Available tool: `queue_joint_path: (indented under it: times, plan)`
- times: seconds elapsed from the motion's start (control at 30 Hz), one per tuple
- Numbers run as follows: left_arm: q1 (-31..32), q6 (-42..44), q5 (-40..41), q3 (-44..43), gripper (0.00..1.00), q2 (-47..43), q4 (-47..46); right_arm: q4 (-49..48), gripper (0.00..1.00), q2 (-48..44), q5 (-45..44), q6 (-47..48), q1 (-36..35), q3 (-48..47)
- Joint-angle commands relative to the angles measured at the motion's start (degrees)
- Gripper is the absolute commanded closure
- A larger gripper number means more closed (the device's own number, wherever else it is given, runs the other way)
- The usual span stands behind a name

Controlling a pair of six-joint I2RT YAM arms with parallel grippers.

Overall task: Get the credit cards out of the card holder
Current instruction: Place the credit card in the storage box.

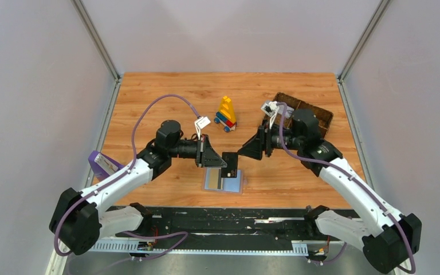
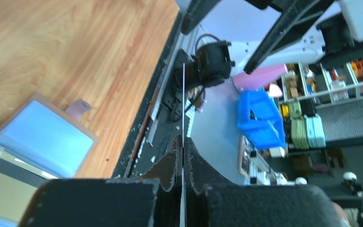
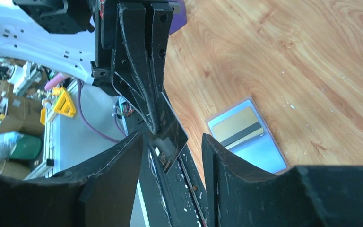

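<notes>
The light-blue card holder (image 1: 235, 184) lies open on the wood near the front edge, a tan-gold card (image 1: 213, 180) with a dark stripe still in its left panel. Just above it hangs a black credit card (image 1: 231, 164), and my left gripper (image 1: 223, 162) is shut on it. In the left wrist view the card (image 2: 183, 99) shows edge-on between the pressed jaws of that gripper (image 2: 183, 140), with the holder (image 2: 42, 137) and its pinkish tab (image 2: 78, 108) below. My right gripper (image 3: 172, 138) is open, its fingers just short of the black card (image 3: 176, 124) without touching it.
A toy of yellow, red and blue bricks (image 1: 226, 113) stands at the back middle. A brown woven basket (image 1: 316, 116) sits at the back right, behind the right arm. A purple object (image 1: 99, 164) lies at the left edge. The black front rail (image 1: 223, 215) runs just below the holder.
</notes>
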State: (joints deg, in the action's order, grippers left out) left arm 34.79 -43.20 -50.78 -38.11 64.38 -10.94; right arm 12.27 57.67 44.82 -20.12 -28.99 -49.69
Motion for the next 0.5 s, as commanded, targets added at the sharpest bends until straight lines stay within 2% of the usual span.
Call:
queue_joint_path:
  times: [0.0, 0.13, 0.27, 0.47]
  plan:
    - [0.07, 6.61, -8.85, -4.14, 1.0, 1.1, 6.59, 7.21, 0.5, 3.9, 6.44, 7.72, 0.25, -6.19]
    - [0.19, 7.96, -9.86, -5.44, 1.0, 1.81, 8.61, 10.93, 0.56, 10.75, 12.88, 9.8, 0.18, -11.24]
    - [0.2, 8.22, -10.29, -5.34, 1.0, 1.97, 9.03, 11.78, 0.62, 14.11, 15.39, 10.78, 0.24, -12.89]
    - [0.22, 8.69, -10.63, -5.39, 1.0, 2.7, 9.4, 14.52, 0.57, 16.37, 17.43, 12.94, 0.25, -13.84]
